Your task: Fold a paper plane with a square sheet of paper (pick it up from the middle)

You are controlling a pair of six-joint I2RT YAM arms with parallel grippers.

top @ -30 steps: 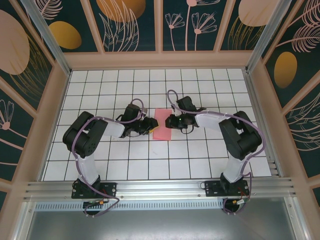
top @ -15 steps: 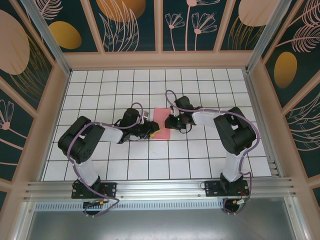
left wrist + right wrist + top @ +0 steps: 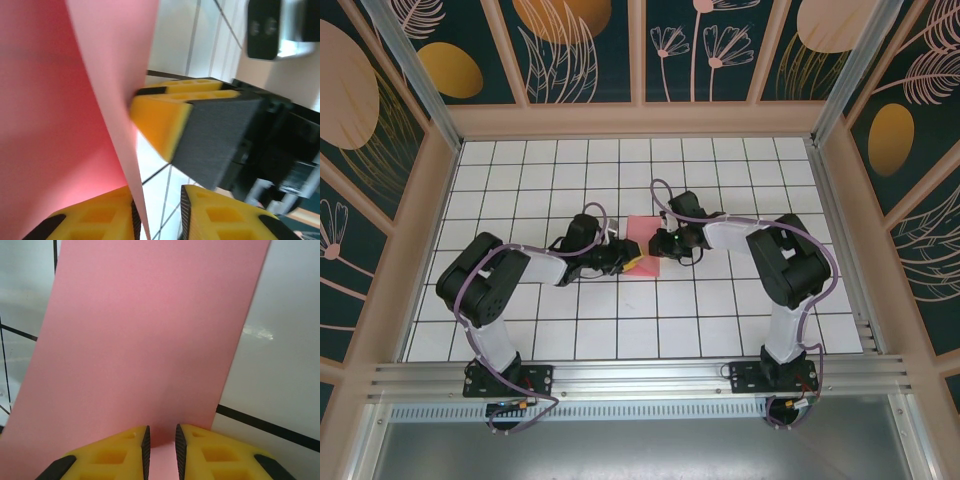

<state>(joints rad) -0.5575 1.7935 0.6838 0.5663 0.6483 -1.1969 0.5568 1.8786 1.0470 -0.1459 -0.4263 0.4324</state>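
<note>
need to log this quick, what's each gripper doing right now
left gripper: open, paper edge running between its fingers
right gripper: closed on the paper's edge

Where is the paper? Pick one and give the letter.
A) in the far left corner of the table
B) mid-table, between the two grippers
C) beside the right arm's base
B: in the top view the paper sits mid-table, with the left gripper at its left edge and the right gripper at its right edge.
</note>
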